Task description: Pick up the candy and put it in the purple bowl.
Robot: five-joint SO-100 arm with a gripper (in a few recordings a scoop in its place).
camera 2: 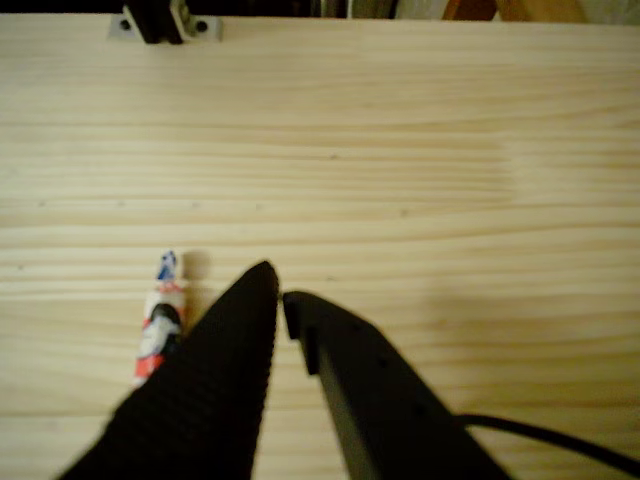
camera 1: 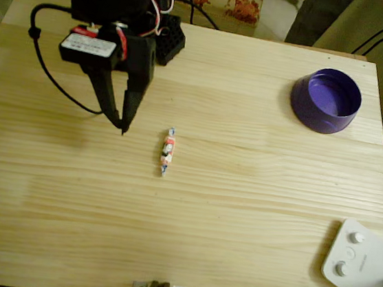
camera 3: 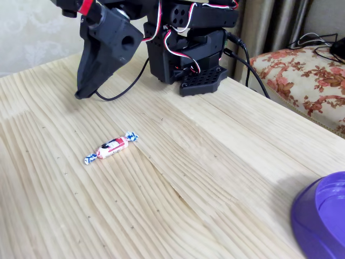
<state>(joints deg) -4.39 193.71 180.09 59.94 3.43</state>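
A: Where's the candy (camera 1: 168, 152) relative to the gripper (camera 1: 120, 123)?

B: In the overhead view it lies flat on the wooden table (camera 1: 239, 211), just to the right of the fingertips and apart from them. In the wrist view the candy (camera 2: 158, 325) sits left of the fingers (camera 2: 215, 370), partly hidden behind one.

A: Are the jaws spread?

B: No, pressed nearly together with nothing between them; the tips almost meet. I'd judge they need to part before closing on the sweet.

A: Why is it off to the side?

B: Likely an approach not yet lined up. The candy's long axis runs away from the arm's base, so a grasp across its narrow middle seems sensible.

A: And the purple bowl (camera 1: 326, 100)?

B: Well apart from the candy, up and to the right in the overhead view, open side up, ready to receive. A white device with knobs (camera 1: 363, 268) sits well away from the candy, toward the lower right corner
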